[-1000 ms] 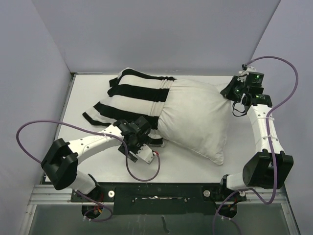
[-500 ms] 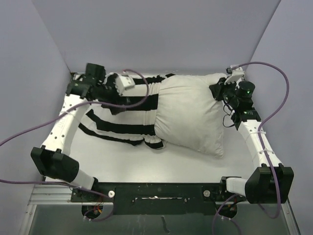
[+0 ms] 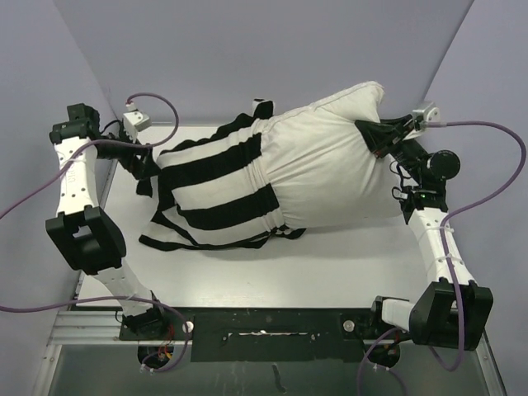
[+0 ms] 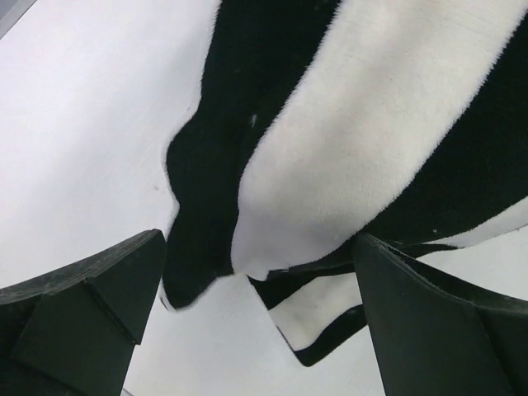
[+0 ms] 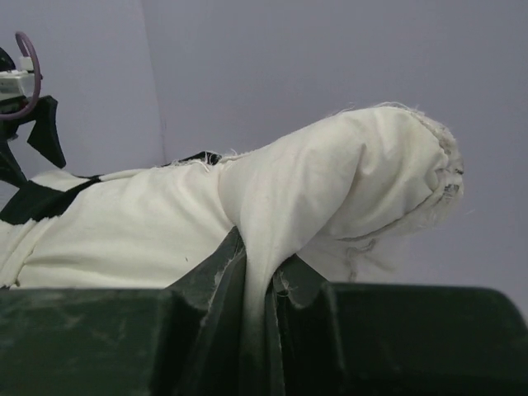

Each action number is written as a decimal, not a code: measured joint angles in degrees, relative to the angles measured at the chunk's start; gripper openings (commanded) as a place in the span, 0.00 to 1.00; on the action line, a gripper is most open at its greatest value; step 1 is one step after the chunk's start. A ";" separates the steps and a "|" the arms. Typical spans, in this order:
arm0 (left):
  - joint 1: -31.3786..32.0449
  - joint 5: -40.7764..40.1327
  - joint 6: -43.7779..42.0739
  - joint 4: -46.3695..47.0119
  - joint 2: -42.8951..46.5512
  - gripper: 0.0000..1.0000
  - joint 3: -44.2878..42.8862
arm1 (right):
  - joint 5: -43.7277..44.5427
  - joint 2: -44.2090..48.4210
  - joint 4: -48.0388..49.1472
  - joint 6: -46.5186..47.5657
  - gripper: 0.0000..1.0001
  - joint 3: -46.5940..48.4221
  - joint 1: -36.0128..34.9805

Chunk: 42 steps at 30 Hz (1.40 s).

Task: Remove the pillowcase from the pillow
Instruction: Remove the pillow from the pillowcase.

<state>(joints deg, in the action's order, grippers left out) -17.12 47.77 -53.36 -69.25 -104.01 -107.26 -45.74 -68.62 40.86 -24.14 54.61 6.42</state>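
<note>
The plain white pillow [image 3: 330, 161] hangs tilted, its right end lifted off the table. My right gripper [image 3: 377, 134] is shut on a pinch of its fabric near the top right corner. In the right wrist view the pillow [image 5: 330, 181] bulges above the right gripper [image 5: 262, 285], a fold clamped between the jaws. The black-and-white striped pillowcase [image 3: 210, 177] still wraps the pillow's left half and trails onto the table. My left gripper [image 3: 144, 169] stands open at the cover's left edge. In the left wrist view the pillowcase [image 4: 346, 140] hangs just beyond the left gripper [image 4: 260, 313], not held.
The white table [image 3: 330, 264] is hemmed in by grey-violet walls on the left, back and right. The left arm's upper link [image 3: 82, 235] stands along the left edge. Purple cables loop off both arms. A stripe of the cover [image 5: 33, 202] shows at the right wrist view's far left.
The right gripper has raised the pillow's right end up and back. The left arm swung from the front to the far left, and its gripper opened a little wider.
</note>
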 measured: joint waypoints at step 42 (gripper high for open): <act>-6.56 11.08 -11.78 12.31 -1.05 0.00 27.85 | -13.81 -5.75 27.80 -21.00 0.00 1.97 2.29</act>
<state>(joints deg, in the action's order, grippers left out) -23.68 58.85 -65.14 -56.95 -105.06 -79.42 -59.55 -74.37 68.66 -45.15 56.58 8.71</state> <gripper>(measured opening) 0.030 0.087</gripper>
